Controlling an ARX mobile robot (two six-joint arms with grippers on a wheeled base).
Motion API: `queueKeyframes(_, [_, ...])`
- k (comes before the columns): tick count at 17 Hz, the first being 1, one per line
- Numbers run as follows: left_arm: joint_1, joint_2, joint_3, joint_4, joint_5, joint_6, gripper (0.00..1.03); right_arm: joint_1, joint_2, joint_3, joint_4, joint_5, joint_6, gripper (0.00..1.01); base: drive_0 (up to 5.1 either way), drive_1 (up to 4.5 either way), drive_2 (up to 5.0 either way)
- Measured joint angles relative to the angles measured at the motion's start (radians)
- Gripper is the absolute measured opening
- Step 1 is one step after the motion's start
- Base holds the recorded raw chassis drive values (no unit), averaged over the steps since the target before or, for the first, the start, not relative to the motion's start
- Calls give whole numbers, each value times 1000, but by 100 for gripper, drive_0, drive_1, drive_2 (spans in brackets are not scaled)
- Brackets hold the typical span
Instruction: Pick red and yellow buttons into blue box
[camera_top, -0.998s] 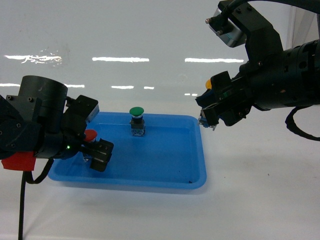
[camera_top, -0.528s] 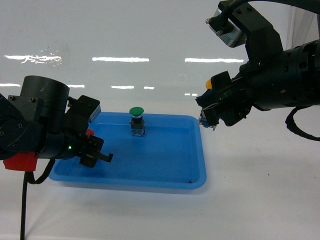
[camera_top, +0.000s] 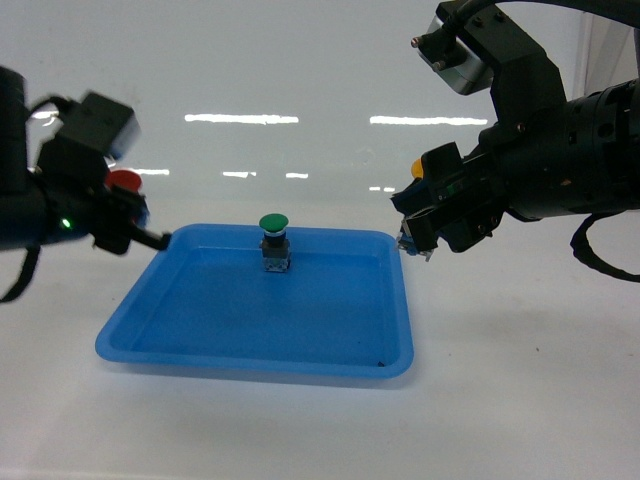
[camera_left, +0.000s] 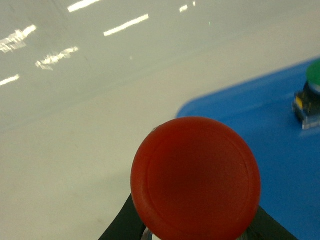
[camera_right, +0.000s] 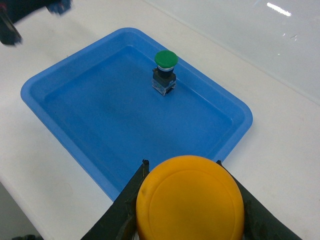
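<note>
The left pincer (camera_top: 125, 215) is clenched on the push-button switch with the round red cap (camera_left: 195, 180), held up in the air over the glossy white surface (camera_top: 500, 400), just off the left edge of the shallow blue plastic tray (camera_top: 330, 365). The right pincer (camera_top: 415, 235) grips the yellow-capped push-button switch (camera_right: 190, 197), hanging beside the tray's right rim. Between the two pincers, a green-capped switch (camera_top: 273, 240) stands upright inside the tray, near its far wall.

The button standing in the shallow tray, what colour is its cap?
Green; the button shows best in the right wrist view.
</note>
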Motion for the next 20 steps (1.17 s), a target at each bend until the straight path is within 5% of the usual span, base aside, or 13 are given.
queueKeyframes(5, [46,-321,-131,18,121,32,23,0,0,0,0,0,0,32,0,0,0])
queueKeyframes(13, [57,-379,-150,32,134,40,23,0,0,0,0,0,0,32,0,0,0])
queueKeyframes(20, [150,-599,-245,21,251,39,23,0,0,0,0,0,0,32,0,0,0])
